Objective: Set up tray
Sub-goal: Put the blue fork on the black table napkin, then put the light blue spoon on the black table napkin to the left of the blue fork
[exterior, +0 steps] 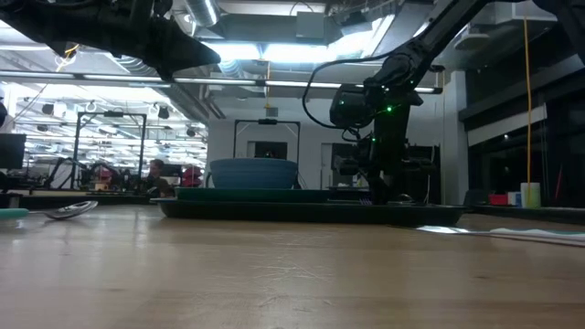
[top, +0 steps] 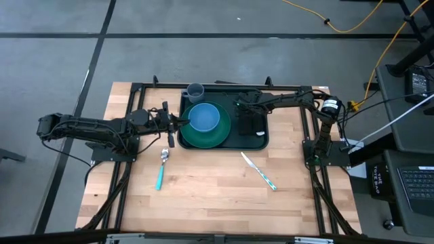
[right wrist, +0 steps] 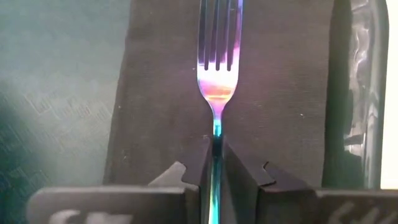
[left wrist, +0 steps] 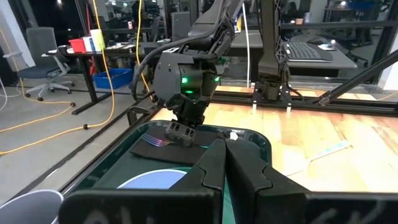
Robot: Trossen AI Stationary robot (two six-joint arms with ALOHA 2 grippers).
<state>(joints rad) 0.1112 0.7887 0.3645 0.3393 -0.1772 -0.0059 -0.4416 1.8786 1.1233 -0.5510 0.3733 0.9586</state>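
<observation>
The right gripper (right wrist: 214, 163) stands low over the dark napkin (right wrist: 168, 81) in the right part of the tray (top: 261, 140), its jaws narrow around the handle of an iridescent fork (right wrist: 217, 74); tines lie straight ahead of the jaws, flat on the cloth, likely so the fork rests squarely on the napkin. Whether the grip is firm or easing off I cannot tell. The left gripper (left wrist: 225, 165) waits with jaws closed and empty just beside the tray's left rim, blue bowl (top: 203, 117) on the green plate (top: 218, 135) ahead of it.
</observation>
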